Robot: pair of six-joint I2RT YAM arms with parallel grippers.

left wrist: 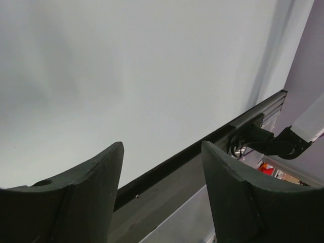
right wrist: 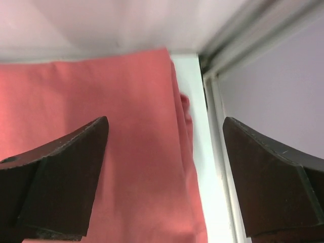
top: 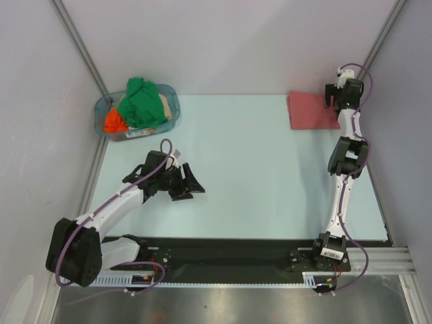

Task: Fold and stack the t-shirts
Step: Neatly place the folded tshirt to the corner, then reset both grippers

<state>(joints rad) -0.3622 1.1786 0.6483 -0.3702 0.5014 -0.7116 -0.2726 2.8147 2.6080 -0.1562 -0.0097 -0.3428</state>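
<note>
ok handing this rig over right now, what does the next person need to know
Left end effector: open, empty, over bare table, left of centre.
Right end effector: open, holding nothing, above the red shirt.
Done: red shirt lies folded flat in the far right corner.
Green shirt, orange shirt and beige shirt are heaped in the tub, far left.
Left to do: fold those three and stack them on the red one.

Green t-shirt [top: 140,101] hides most of the beige t-shirt [top: 164,105].
</note>
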